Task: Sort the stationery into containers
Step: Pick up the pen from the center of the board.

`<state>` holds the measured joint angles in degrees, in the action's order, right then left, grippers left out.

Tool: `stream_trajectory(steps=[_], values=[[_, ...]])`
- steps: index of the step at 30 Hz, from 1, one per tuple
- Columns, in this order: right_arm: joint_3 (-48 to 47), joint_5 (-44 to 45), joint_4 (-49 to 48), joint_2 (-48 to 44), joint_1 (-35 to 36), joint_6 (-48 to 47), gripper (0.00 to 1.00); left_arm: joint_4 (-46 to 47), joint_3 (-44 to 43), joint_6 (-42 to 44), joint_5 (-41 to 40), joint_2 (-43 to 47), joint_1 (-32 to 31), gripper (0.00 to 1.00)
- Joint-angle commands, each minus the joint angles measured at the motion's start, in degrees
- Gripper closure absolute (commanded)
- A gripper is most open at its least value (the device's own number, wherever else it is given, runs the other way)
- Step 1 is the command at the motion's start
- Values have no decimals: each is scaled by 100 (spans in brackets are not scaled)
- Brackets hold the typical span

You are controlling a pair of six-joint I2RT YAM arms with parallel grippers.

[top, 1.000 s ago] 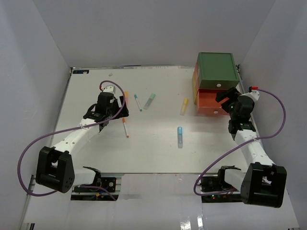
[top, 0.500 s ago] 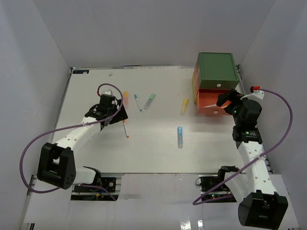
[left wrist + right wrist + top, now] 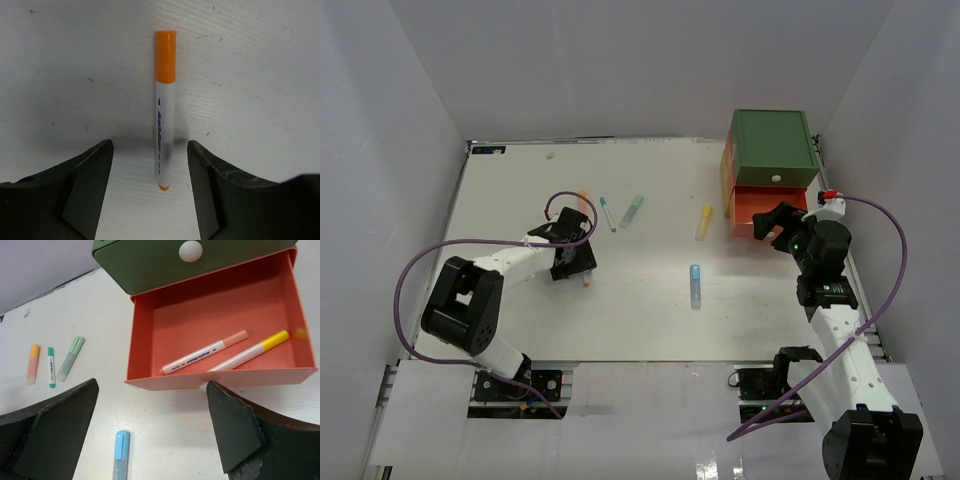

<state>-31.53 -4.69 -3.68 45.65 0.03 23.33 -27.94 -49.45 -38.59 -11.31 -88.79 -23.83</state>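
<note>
**Left arm is lining up on an orange pen while the red drawer is standing open**

The white table is carrying the containers at about two o'clock. The green drawer is sitting shut on top. The orange-red drawer under it is standing pulled out, I judge so that pens can be dropped in.

The right gripper is hovering just in front of that drawer with its jaws spread wide and nothing between them. To my eye it is either guarding the drawer or waiting its turn.

Over at nine o'clock, the left gripper is hanging low with its jaws parted on either side of the orange-capped pen. Neither finger is touching it. The pen is lying flat, cap pointing to twelve o'clock, so a squeeze across its barrel looks like the plan.

Two thin pens are already lying in the open drawer, the pink-ended pen and the yellow-ended pen. The blue highlighter, yellow highlighter and green highlighter are lying loose mid-table, unsorted.
</note>
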Motion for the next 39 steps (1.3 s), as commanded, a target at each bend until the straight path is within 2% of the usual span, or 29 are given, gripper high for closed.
stream_trajectory(steps=[1, 6, 7, 11, 13, 17, 22, 27, 30, 34, 39], values=[[77, -155, -387, -100, 164, -83, 5, -80, -232, -175, -283, -67, -121, 30], [85, -286, -475, -65, 164, -92, 5, -88, -223, -149, -416, -287, -165, 46], [94, -426, -519, -13, 164, -118, 6, -88, -232, -149, -416, -366, -183, 53], [-29, -813, -467, 154, 164, -232, 6, -62, -258, -70, -311, -481, -297, 66], [-81, -1155, -484, 268, 173, -311, 6, 8, -214, 26, -214, -420, -323, 76], [-160, -1613, -449, 374, 207, -338, 6, 254, -144, 395, -13, 35, -367, 86], [-433, -2210, -423, 611, 585, -496, 7, 956, -91, 1335, 769, 889, -385, 87], [-1003, -2309, -230, 1033, 1586, -628, 6, 1221, -389, 2738, 1980, 1530, -420, 87], [-1276, -2247, -308, 1358, 2166, -418, 7, 1405, -408, 3416, 2439, 1838, -438, 87], [-1513, -2159, -677, 1919, 2895, -66, 8, 1888, -74, 4059, 3422, 2304, -464, 87], [-1953, -2115, -923, 2693, 3546, 268, 9, 2064, 392, 4386, 3970, 2700, -473, 87]])
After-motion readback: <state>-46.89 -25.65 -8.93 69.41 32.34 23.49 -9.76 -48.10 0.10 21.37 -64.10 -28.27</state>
